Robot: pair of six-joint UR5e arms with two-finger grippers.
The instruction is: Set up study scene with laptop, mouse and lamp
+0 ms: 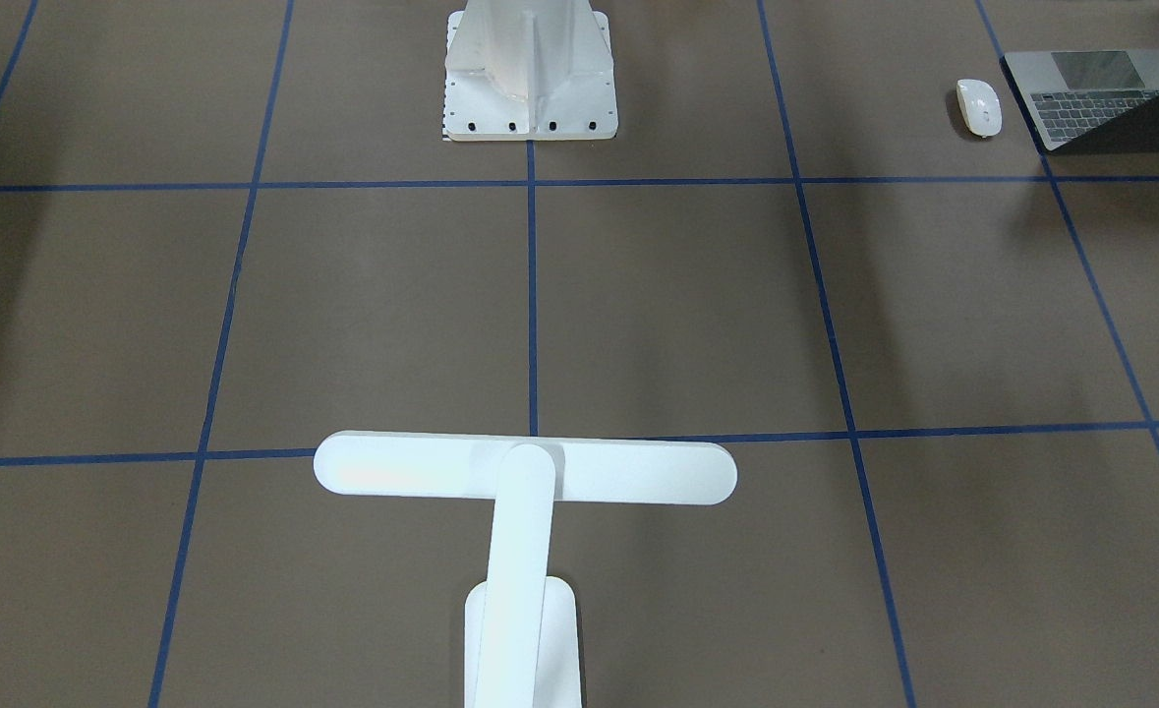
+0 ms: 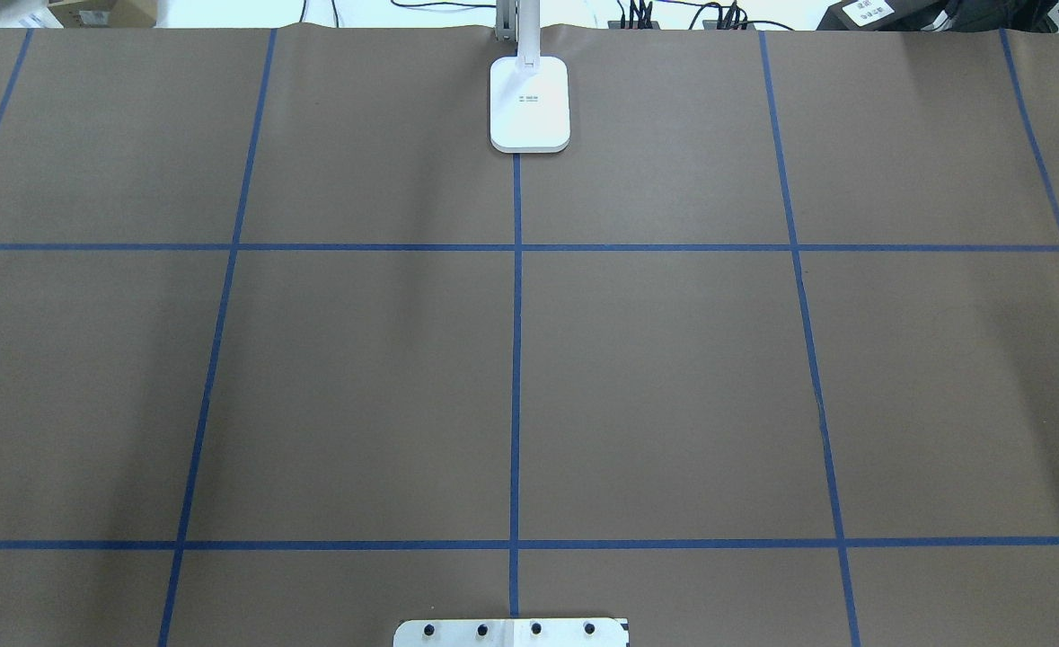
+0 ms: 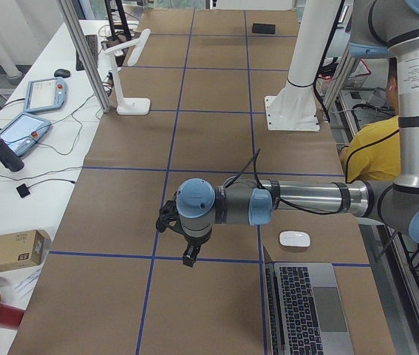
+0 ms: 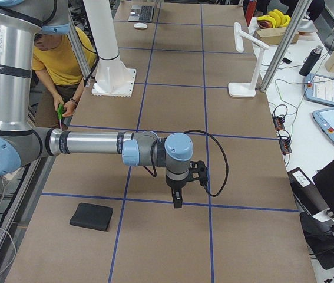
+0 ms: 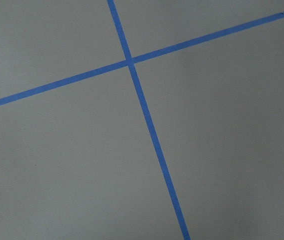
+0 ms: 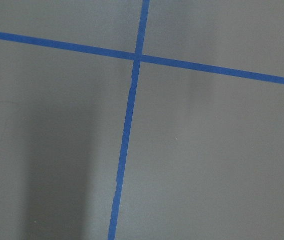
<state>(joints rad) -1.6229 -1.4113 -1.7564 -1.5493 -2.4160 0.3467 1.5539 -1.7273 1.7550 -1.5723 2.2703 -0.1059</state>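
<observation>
The open grey laptop (image 1: 1095, 98) lies at the table's end on the robot's left, with the white mouse (image 1: 978, 106) beside it. Both also show in the exterior left view, the laptop (image 3: 309, 307) nearest and the mouse (image 3: 295, 239) just beyond it. The white lamp (image 1: 525, 470) stands at the far middle edge, its base (image 2: 530, 103) on the centre tape line. My left gripper (image 3: 189, 259) hangs over bare table, left of the laptop and mouse. My right gripper (image 4: 177, 202) hangs over bare table at the other end. I cannot tell whether either is open or shut.
The white ribbed pedestal (image 1: 530, 88) stands at the robot's side, mid table. A flat black pad (image 4: 92, 216) lies near the right gripper. A person in a yellow shirt (image 4: 60, 59) sits behind the robot. A side table with tablets (image 3: 24, 129) and cables runs beyond the lamp.
</observation>
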